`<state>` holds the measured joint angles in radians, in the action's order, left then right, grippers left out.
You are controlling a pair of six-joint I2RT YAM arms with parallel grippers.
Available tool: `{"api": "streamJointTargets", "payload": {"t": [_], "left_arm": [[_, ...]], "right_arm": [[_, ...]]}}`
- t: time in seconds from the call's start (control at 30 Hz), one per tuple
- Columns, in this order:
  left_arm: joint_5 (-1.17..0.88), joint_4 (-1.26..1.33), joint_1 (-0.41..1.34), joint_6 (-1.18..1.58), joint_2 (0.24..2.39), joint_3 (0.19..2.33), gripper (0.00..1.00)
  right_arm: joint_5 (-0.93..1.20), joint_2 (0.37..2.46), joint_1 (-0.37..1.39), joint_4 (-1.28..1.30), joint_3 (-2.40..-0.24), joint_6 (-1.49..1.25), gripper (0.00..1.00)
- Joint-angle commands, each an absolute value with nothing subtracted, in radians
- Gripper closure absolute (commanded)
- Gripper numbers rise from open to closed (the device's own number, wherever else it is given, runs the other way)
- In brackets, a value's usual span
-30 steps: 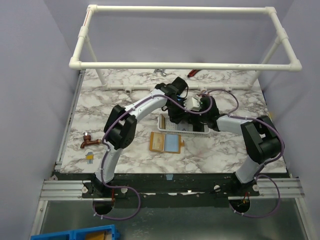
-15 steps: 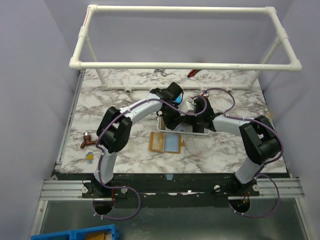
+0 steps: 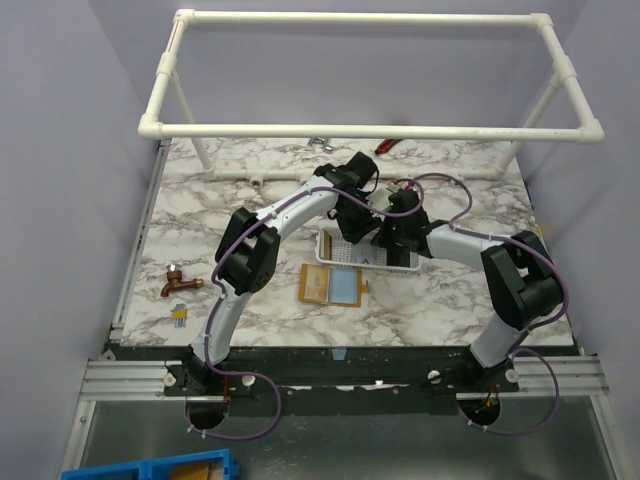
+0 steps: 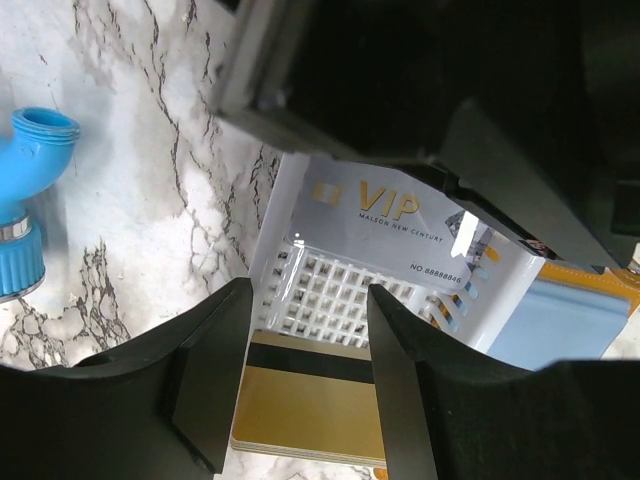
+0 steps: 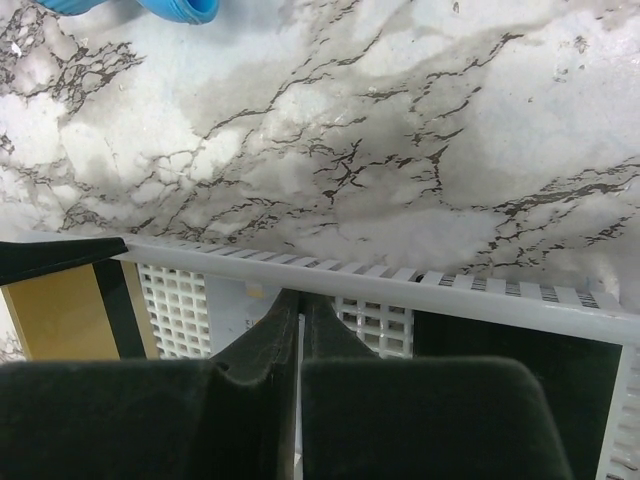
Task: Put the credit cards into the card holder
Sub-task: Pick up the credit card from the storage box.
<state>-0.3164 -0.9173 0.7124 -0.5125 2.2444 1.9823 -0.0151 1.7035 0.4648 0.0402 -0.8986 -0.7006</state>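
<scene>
From above, both arms meet over the white mesh plastic basket (image 3: 398, 267). The open orange-brown leather card holder (image 3: 318, 284) lies just in front of it.

At the left wrist, the left gripper (image 4: 305, 385) is spread and empty above a silvery-white VIP card (image 4: 370, 215) leaning in the basket.

At the right wrist, the right gripper (image 5: 300, 335) is pinched together at the rim. Whether it nips a card is unclear.

Such cards are likely light, stiff and slick, so take a raised edge.

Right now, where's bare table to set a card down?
Bare table right of the wallet, out to the near right corner; also far left, beyond the copper tap. Crowded at the basket, where the left gripper and right gripper meet.
</scene>
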Motion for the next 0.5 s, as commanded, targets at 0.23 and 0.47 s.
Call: {"api": "streamJointTargets", "payload": {"t": [0.23,0.47], "left_arm": [[-0.392,-0.92,0.7,-0.511,2.195,1.916,0.49],[-0.465,-0.94,0.68,-0.458,2.174,1.947,0.49]], "right_arm": [[0.018,1.564,0.454,0.063,-0.813,-0.716,0.99],[0.047,1.477,0.452,-0.049,-0.746,-0.709,0.99]]}}
